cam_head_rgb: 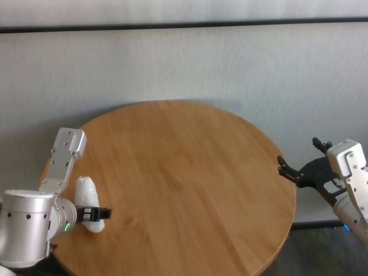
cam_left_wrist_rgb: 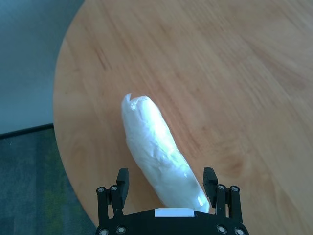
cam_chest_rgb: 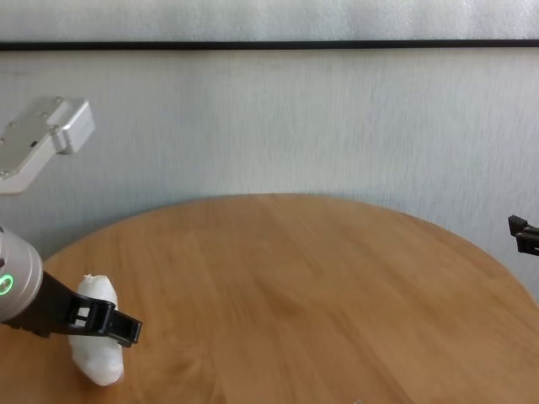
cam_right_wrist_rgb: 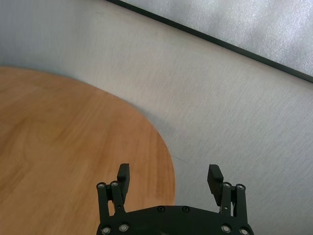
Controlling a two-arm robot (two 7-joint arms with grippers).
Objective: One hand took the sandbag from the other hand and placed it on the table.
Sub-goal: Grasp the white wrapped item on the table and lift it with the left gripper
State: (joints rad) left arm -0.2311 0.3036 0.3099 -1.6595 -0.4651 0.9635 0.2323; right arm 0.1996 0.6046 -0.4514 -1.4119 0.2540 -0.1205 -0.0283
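Sandbag point(cam_head_rgb: 87, 201) sits at roughly 8 o'clock on the round table point(cam_head_rgb: 190, 184), close to the rim on the robot's left side. Long axis runs near-to-far in the head view, tilted slightly, with the far end toward 11 o'clock and the near end toward 5. The left wrist view shows the pinched, crimped end point(cam_left_wrist_rgb: 131, 100) pointing away from the gripper and the fatter end down between the fingers; neither the head view nor the chest view resolves that pinch. Left gripper point(cam_head_rgb: 95, 214), green ring light on its wrist, straddles the near part of the bag. In the left wrist view its fingers point(cam_left_wrist_rgb: 122, 180) stand spread wide, the bag passing between them and lying against the finger on one side, clear gap on the other, so open rather than clamped. Chest view shows the bag point(cam_chest_rgb: 95, 339) as a long roll resting on the tabletop with the black finger point(cam_chest_rgb: 118, 324) crossing in front of it, which hides the bag's middle. Right gripper point(cam_head_rgb: 299, 171) hangs off the table edge at about 3 o'clock, well apart from the bag. Right wrist view shows its fingers point(cam_right_wrist_rgb: 123, 175) spread with nothing between, table rim and grey wall point(cam_right_wrist_rgb: 234, 107) behind; chest view catches only a black tip point(cam_chest_rgb: 524, 234) at the frame edge.
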